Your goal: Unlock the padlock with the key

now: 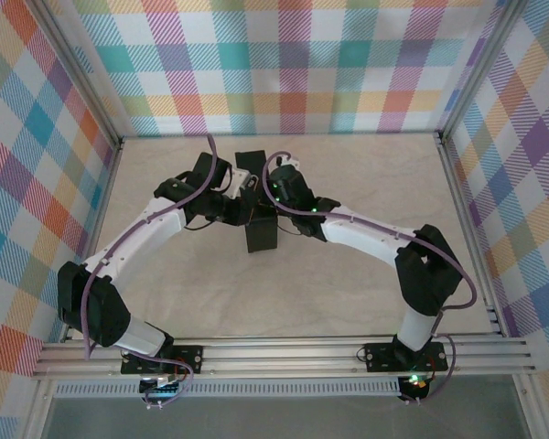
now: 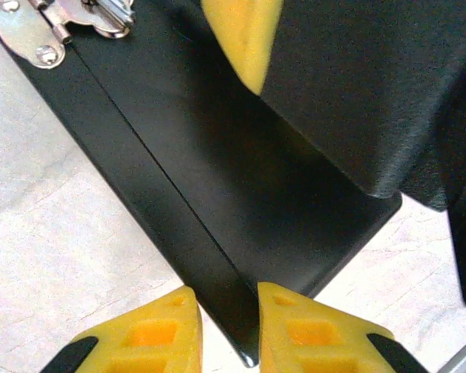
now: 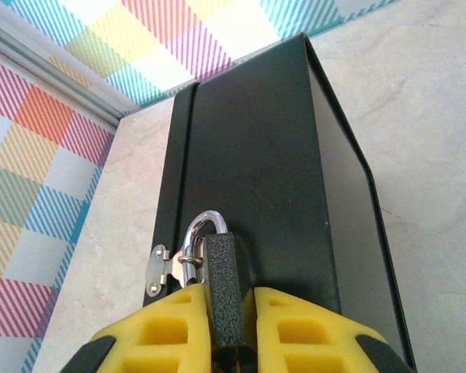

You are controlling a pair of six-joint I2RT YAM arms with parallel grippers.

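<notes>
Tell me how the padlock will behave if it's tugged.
Probably stiff and heavy for its size: the padlock looks like solid metal. Its rough body likely won't slip from the right gripper. It's looped through the hasp, so tugging may drag the box.

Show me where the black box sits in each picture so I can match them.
Top external: the black box stands mid-table between the two wrists.
Left wrist: it runs diagonally from top left to bottom centre.
Right wrist: it rises from bottom centre to the top, behind the padlock held in the right claw.
Shared landmark: the silvery latch, left of the padlock in the right wrist view.
</notes>
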